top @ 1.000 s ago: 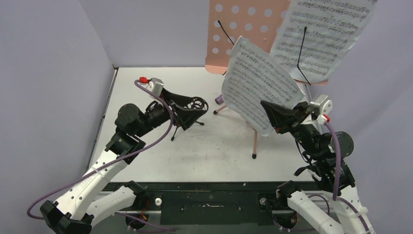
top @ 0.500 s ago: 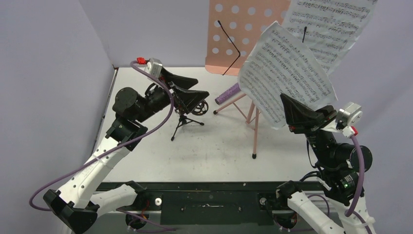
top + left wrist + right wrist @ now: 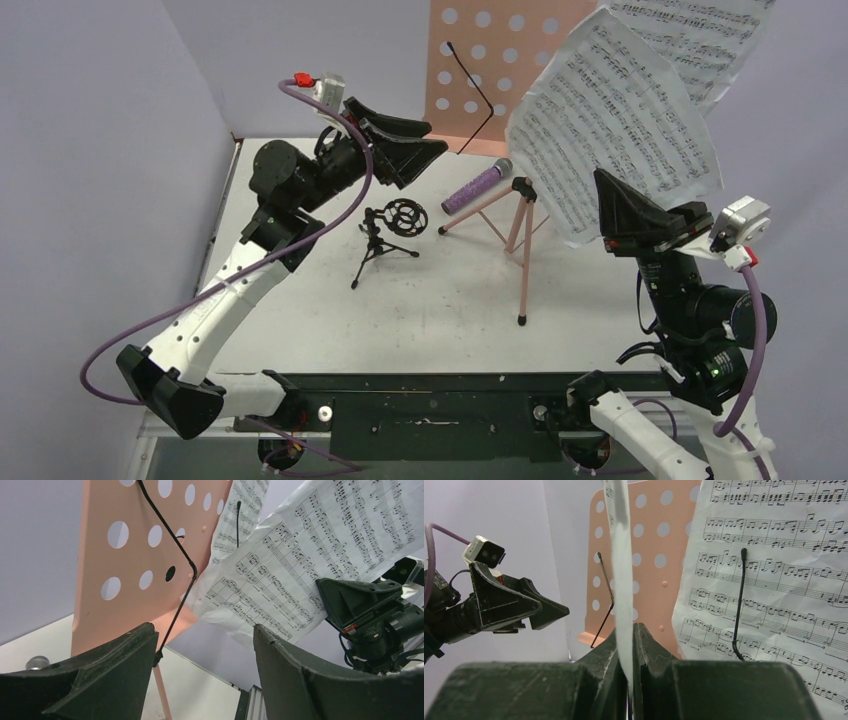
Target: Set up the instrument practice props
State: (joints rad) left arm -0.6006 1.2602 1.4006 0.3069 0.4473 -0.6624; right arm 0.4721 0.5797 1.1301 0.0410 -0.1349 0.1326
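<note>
Scuffed white tabletop (image 3: 450, 300), plain lilac walls (image 3: 100, 150). The pink perforated music stand (image 3: 500, 60) is at the back on its tripod legs. The right gripper (image 3: 626, 630) pinches a floppy sheet-music page (image 3: 620, 110) beside it. Left gripper (image 3: 202, 630) is spread wide, empty. The glittery purple microphone (image 3: 478, 186) lies by the pink legs, near the spindly black mic stand (image 3: 385, 232).

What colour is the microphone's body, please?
Microphone: purple, grey head; best in the top external view.
</note>
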